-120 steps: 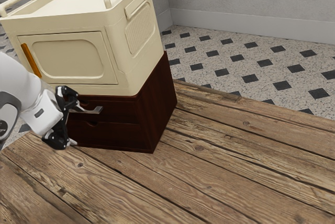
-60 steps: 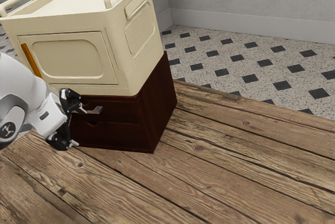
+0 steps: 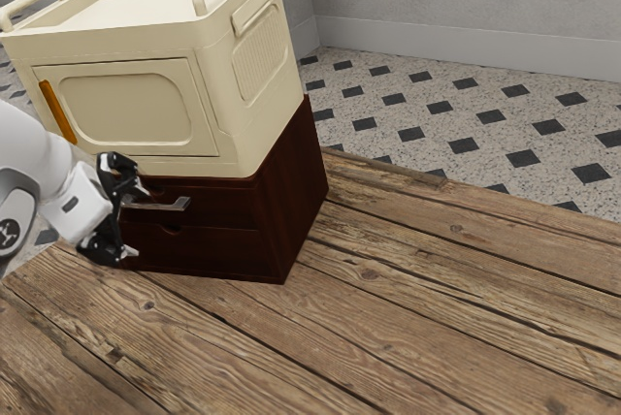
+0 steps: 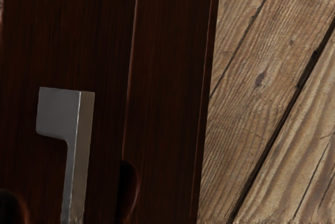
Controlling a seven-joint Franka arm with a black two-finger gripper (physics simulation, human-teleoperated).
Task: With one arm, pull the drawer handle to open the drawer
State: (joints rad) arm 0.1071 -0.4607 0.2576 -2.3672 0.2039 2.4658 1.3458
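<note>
Wooden table (image 3: 417,318): It holds up the dark cabinet (image 3: 293,192). If the cabinet is light, a hard pull might make it slide on the wood, and the drawer might not open.

Cream box (image 3: 146,46): It sits on top of the dark cabinet. A big jerk could make it wobble. The arm is near its front too, so lifting the arm too soon could bump it.

Dark cabinet: It has two drawers, one over the other. A crooked pull might twist it or make the drawer stick.

Top drawer (image 3: 221,205): It looks shut, so I think the pulling part is still to do.

Bottom drawer (image 3: 223,248): It looks shut too. The low finger is near its front and could rub on it if the hand pushes in too far.

Gripper (image 3: 137,224): It is open, with its two fingers wide apart, and it has not got hold of anything. If it shuts now, it may pinch badly, because the handle (image 4: 60,110) looks nearer the top finger than the middle.

Handle: It sticks out from the top drawer, near the fingers. It is thin and smooth, so a grip just on its edge could slip off.
</note>
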